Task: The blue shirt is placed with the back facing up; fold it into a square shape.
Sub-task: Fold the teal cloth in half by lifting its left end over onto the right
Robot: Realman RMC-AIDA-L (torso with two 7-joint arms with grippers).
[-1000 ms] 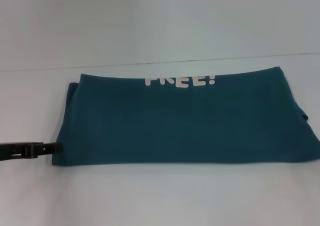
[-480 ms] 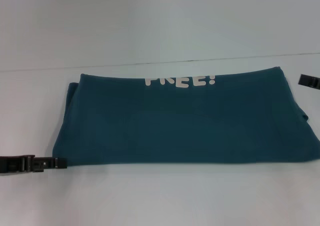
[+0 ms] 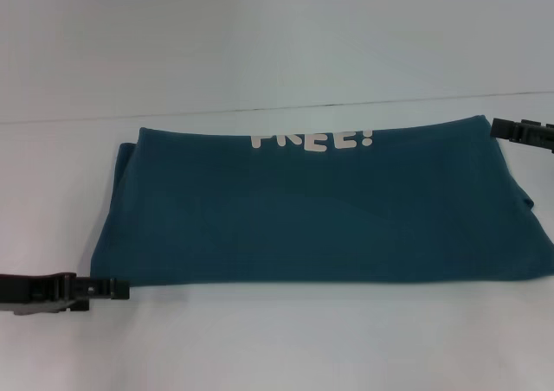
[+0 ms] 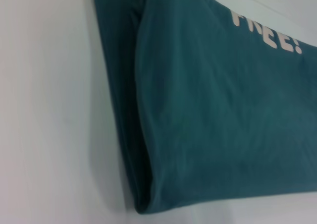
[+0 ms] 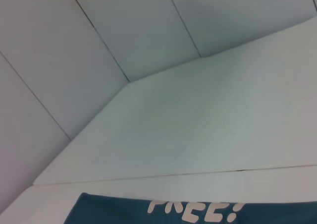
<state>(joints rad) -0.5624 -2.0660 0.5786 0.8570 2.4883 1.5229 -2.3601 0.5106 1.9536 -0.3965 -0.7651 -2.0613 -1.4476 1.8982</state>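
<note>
Two tools — left tool (image 3: 117, 289), right tool (image 3: 502, 128) — flanking blue shirt (image 3: 320, 209)

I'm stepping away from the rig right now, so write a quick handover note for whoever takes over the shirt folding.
Left gripper: low at the shirt's near left corner, holding nothing.
Right gripper: just in view at the far right corner, holding nothing.
Blue shirt: flat on the white table, already folded into a wide band, white lettering showing at the far edge.
Done: the lengthwise fold.
Left: probably fold the band across, since it is wider than deep and not yet square.
</note>
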